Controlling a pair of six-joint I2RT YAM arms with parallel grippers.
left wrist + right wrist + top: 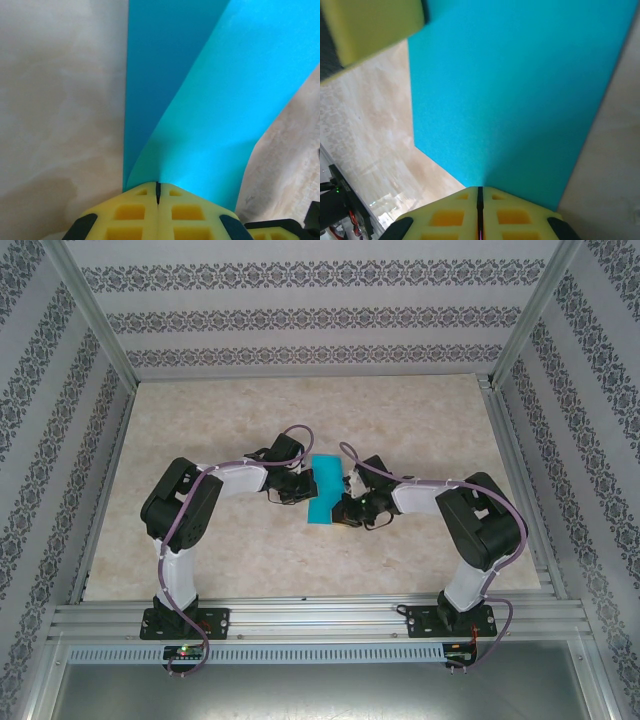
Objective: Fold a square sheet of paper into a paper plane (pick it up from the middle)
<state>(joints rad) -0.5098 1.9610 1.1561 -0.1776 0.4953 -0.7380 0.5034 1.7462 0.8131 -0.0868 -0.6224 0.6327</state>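
From above, the left arm (185, 505) rises from its base on the aluminium rail (320, 618) at the near edge and bends inward toward the middle of the beige, marble-patterned surface (400, 410). The left jaws are clenched on the left edge of the square sheet of paper (323, 490). In the left wrist view the two yellow pads (135, 215) meet with only a thin dark seam between them, and the turquoise paper (210, 110) comes straight out of that seam. From there it bends. A darker band runs straight up beside the bare surface (60, 100), and a lighter band sweeps up to the right.

The sheet sits at the centre of the surface, between the two wrists. From overhead it reads as a narrow upright strip. Whether its underside touches the surface I cannot tell.

The right arm (480, 525) mirrors the left, reaching in from the right. The right jaws are likewise clamped on the paper. In the right wrist view their yellow pads (455, 215) are pressed together on its near edge, and the sheet (510, 90) spreads smooth and flat away from them. A second yellow pad (370, 30) sits at the sheet's far left corner, with the surface (615, 150) showing on both sides.
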